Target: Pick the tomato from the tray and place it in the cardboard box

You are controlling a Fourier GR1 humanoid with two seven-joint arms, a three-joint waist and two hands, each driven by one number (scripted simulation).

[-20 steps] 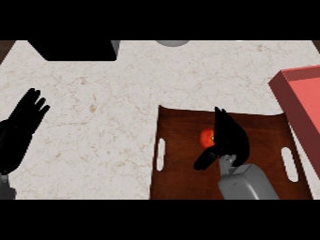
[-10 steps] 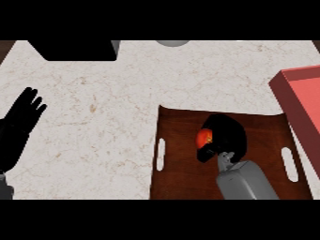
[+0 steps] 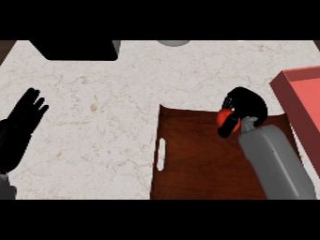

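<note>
The tomato (image 3: 225, 117) sat inside the curled fingers of the right hand (image 3: 244, 107), with only a red patch of it visible between the black fingers and thumb. The hand enclosed it over the far edge of the dark brown tray (image 3: 204, 159), near the tray's far right corner; whether the tomato had cleared the tray surface could not be determined from the head view. The grey right forearm (image 3: 273, 161) extended across the tray from the lower edge of the view. The box (image 3: 308, 108), which appeared red with a raised wall, stood just beside the tray on its right, its near wall close to the right hand. The tray rested on the pale marbled bench (image 3: 100, 89). The left hand (image 3: 17, 126) was at rest at the left edge of the view, fingers straight and holding nothing. The step in hand was judged to be the grasp and lift. The next move would call for raising the tomato above the box wall, carrying it rightward over the opening, and then releasing it inside.
</note>
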